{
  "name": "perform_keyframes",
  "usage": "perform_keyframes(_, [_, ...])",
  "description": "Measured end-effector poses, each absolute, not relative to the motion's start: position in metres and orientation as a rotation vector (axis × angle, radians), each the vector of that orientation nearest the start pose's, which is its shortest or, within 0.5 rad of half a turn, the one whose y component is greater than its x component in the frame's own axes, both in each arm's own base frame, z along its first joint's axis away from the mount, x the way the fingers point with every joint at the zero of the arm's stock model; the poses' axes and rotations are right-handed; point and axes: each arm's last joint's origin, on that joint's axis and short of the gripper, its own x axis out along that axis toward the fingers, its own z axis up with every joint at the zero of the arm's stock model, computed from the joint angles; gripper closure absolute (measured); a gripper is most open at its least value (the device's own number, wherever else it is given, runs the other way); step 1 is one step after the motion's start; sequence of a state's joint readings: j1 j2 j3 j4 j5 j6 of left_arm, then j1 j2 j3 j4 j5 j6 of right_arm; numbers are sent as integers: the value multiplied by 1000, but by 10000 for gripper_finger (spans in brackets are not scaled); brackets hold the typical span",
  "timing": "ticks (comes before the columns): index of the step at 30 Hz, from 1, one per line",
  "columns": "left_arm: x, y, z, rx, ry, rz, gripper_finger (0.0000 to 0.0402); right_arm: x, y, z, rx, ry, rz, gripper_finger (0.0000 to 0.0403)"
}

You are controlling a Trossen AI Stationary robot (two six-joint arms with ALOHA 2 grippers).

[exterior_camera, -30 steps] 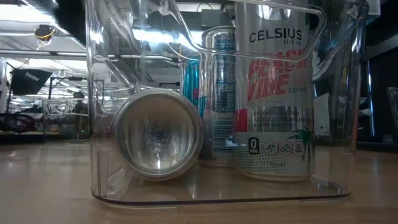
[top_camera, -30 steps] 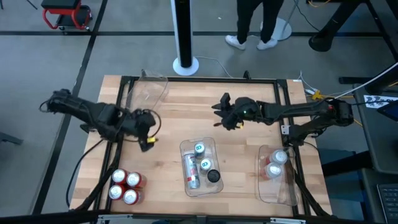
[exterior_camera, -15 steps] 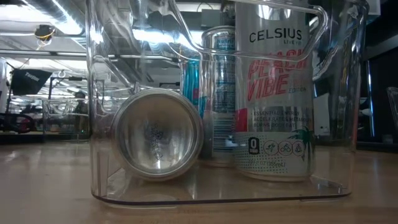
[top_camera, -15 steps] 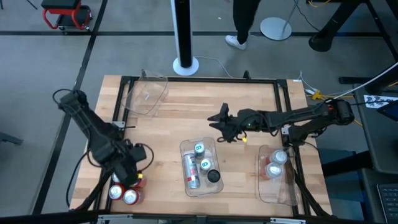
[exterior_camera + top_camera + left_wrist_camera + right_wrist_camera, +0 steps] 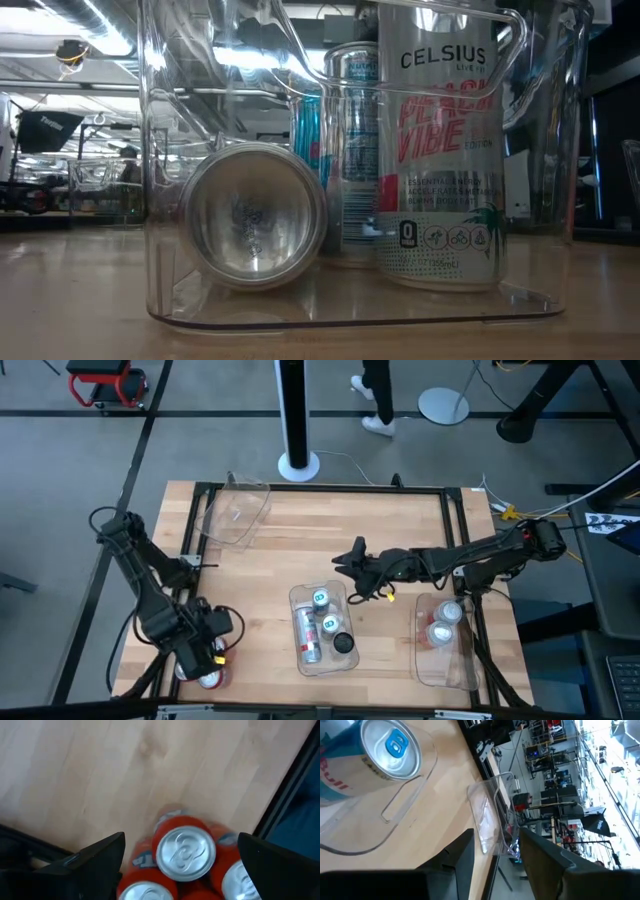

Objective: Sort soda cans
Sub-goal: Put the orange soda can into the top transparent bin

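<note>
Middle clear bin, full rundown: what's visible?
The middle bin is a clear plastic rectangle with rounded corners and a handle cutout, standing upright on the wooden table near its front edge. Inside: one silver can lying on its side, a white, dark-topped Celsius can upright, plus two blue-tabbed cans. Nothing grips it.

We see a wooden table (image 5: 280,550) ringed by a black frame, with three clear plastic bins on it: a middle bin (image 5: 297,600) near the front edge, a right bin (image 5: 445,670) at the right edge, and a far bin (image 5: 237,512) lying at the back left corner. Beyond the table stands a white pole on a round base (image 5: 298,464), a person's legs (image 5: 374,390) show further back, and a red cart (image 5: 105,385) sits at the top left. From table height we look through the middle bin's clear wall (image 5: 160,200) into a lit workshop.
</note>
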State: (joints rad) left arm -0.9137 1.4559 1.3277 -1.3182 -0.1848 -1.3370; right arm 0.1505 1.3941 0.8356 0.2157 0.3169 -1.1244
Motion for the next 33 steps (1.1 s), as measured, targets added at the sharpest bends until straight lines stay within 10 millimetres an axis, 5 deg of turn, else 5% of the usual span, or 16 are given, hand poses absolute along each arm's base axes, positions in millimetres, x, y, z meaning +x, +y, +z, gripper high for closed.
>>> perform_keyframes(13, [155,-204,298,-469,1298,345,27,300,36,251,-1201,410,46,249])
perform_keyframes(22, [154,-216,267,-454,1397,400,27,300,36,251,-1201,410,47,249])
perform_keyframes(33, [157,-213,259,-427,1385,440,27,300,36,251,-1201,410,47,249])
